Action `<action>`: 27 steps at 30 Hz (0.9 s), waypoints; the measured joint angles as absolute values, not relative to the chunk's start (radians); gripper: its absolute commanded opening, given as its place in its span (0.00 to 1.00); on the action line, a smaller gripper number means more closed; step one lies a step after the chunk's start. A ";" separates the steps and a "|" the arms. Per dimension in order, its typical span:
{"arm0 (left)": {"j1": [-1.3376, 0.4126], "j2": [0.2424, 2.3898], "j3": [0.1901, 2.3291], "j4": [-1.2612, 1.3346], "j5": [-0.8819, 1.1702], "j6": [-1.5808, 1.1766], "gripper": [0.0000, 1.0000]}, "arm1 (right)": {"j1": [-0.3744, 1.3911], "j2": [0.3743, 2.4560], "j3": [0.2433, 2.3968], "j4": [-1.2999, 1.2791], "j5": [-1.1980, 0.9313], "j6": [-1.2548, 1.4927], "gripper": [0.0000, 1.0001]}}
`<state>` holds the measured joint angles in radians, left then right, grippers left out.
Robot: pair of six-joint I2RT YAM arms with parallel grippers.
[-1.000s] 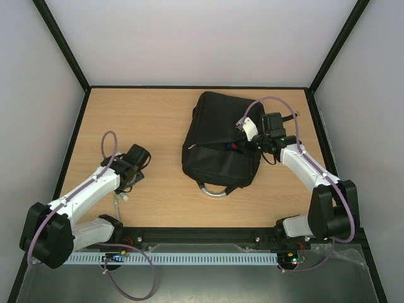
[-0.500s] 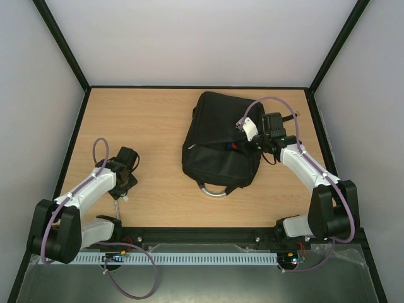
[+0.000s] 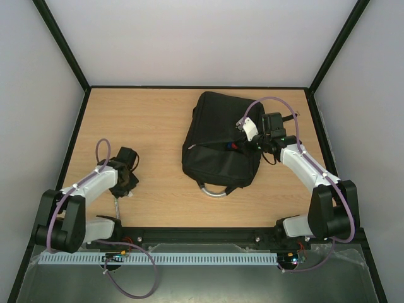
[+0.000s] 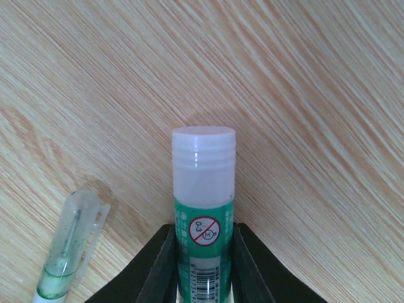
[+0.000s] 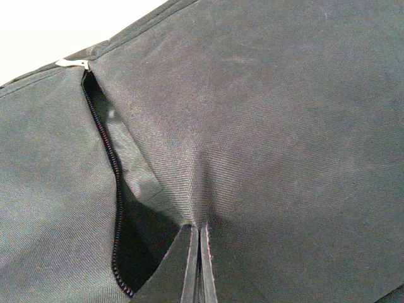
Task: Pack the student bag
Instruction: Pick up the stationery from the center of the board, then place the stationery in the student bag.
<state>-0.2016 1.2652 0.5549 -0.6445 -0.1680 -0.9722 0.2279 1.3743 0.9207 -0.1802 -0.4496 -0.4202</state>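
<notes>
Wood-grain table (image 3: pixel 151 120), black-rimmed on all sides, showed open wood between the arm bases and over its left half. Near the near-left edge the left gripper (image 4: pixel 203 243) had its fingers drawn in against both sides of a green, white-capped glue stick (image 4: pixel 203 189), with a clear-capped pen (image 4: pixel 66 252) lying just beside it. Farther off, right of centre and close to the back rim, the student bag (image 3: pixel 218 142) lay flat, and the right gripper (image 5: pixel 199 259), fully closed, pinched a fold of its fabric beside the open zip (image 5: pixel 117 208); plain white walls stood beyond.

a lab test cell: plain walls (image 3: pixel 208 38) enclosing a wooden table (image 3: pixel 145 120).
</notes>
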 measured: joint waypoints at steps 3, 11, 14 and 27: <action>-0.202 1.275 0.561 -0.637 -0.162 -0.965 0.16 | 0.227 1.374 0.921 -0.181 -0.450 -0.421 0.01; -0.406 1.353 0.622 -0.578 -0.139 -0.929 0.02 | 0.226 1.374 0.921 -0.181 -0.453 -0.422 0.01; -0.531 1.362 0.657 -0.561 -0.132 -0.907 0.02 | 0.224 1.374 0.921 -0.181 -0.455 -0.422 0.01; -0.685 1.180 0.798 -0.302 0.123 -0.590 0.02 | 0.223 1.375 0.921 -0.181 -0.460 -0.422 0.01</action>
<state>-0.6846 1.1801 0.7982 -0.3019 0.1234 -0.5896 0.2226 1.3746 0.9207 -0.1806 -0.4603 -0.4221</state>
